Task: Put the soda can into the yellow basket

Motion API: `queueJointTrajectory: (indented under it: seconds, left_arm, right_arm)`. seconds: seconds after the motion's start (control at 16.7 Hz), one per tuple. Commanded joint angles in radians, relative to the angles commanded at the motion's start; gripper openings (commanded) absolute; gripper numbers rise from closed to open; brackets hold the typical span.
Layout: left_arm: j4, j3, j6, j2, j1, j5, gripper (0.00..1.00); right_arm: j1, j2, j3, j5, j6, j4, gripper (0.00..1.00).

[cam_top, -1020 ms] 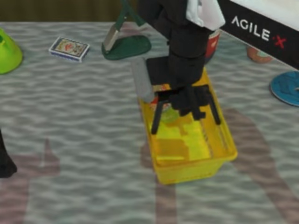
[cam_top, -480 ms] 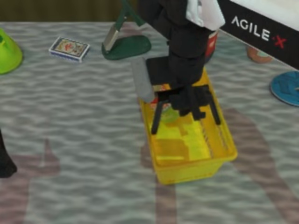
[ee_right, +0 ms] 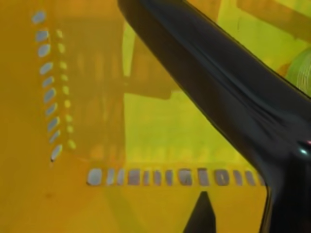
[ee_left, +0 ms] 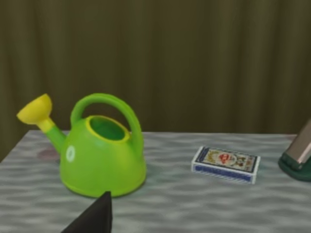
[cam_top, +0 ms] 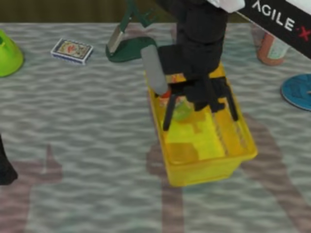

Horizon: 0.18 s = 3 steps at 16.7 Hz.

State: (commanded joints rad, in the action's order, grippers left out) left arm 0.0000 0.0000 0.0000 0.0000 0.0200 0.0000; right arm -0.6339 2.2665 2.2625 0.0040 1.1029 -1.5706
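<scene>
1. Top view. A rectangular bright yellow plastic basket (cam_top: 228,160) with slotted walls and a black folding handle stands right of the table's centre. The right gripper (cam_top: 187,104) holds this handle, above the basket. Under it shows a small soda can with a red-and-white upper part and lime-green lower part (cam_top: 179,108), inside the basket near the far wall. The fingers clasp the handle, not the can.
2. Top view, surroundings. A dark green stand (cam_top: 127,47) sits just beyond the basket's far left corner, a blue playing-card box (cam_top: 72,50) further left, an orange cylinder (cam_top: 272,48) and a blue disc (cam_top: 297,91) to the right. The near half of the basket floor is bare.
3. Left wrist view. The left arm is parked at the table's left edge; only a dark tip shows, state not told. It faces a lime-green watering can (ee_left: 99,150) with a yellow spout.
4. Right wrist view. Yellow floor and slotted walls fill the frame, crossed by the black handle bar (ee_right: 218,92), close overhead. A green curve at the frame's edge is probably the can.
</scene>
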Motion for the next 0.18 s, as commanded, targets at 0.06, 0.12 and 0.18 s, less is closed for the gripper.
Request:
queueJointTrajectory:
  seconds: [0.06, 0.12, 0.18]
  left_arm:
    - [0.000, 0.000, 0.000, 0.000, 0.000, 0.000, 1.00]
    - [0.000, 0.000, 0.000, 0.000, 0.000, 0.000, 1.00]
    - [0.000, 0.000, 0.000, 0.000, 0.000, 0.000, 1.00]
  right_arm:
    - [0.004, -0.002, 0.024, 0.000, 0.005, -0.026, 0.00]
    - [0.007, -0.005, 0.039, 0.000, 0.008, -0.041, 0.00]
    - [0.009, -0.006, 0.043, 0.000, 0.008, -0.046, 0.00]
